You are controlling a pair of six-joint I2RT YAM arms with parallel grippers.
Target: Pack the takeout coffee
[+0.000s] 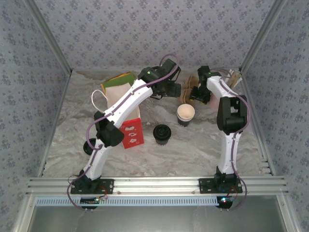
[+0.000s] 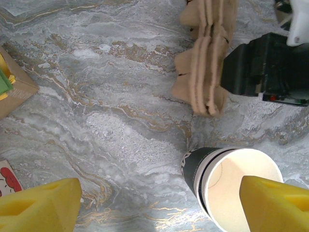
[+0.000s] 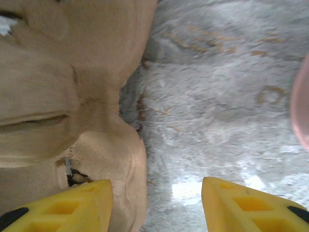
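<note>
The marble table (image 1: 193, 154) takes up most of the booth, and both arms reach away from me toward its far end. The left arm (image 1: 120, 106) slants across the tall red-and-white bag (image 1: 133, 134), which stands left of centre. The right arm (image 1: 231, 121) rises nearly straight along the right side.

Between the two wrists, at the back, a stack of brown cardboard cup carriers (image 2: 205, 63) lies on the marble. Just in front of it stands an open paper cup (image 1: 185, 114) with a dark wall and a pale inside. It looks empty from where I stand.

The takeout coffee (image 1: 162, 133), the short dark ribbed one, sits upright on the table just right of the bag. It is nearer to me than the open cup and well apart from both hands.

The left gripper (image 2: 161, 203) hangs over bare marble with its yellow fingers spread wide and nothing between them. Its right finger lies across the open cup's rim in the wrist view.

The right gripper (image 3: 157, 203) stands about half open. One finger is against the carrier stack's edge, and marble and the carrier's brown edge show in the gap.
</note>
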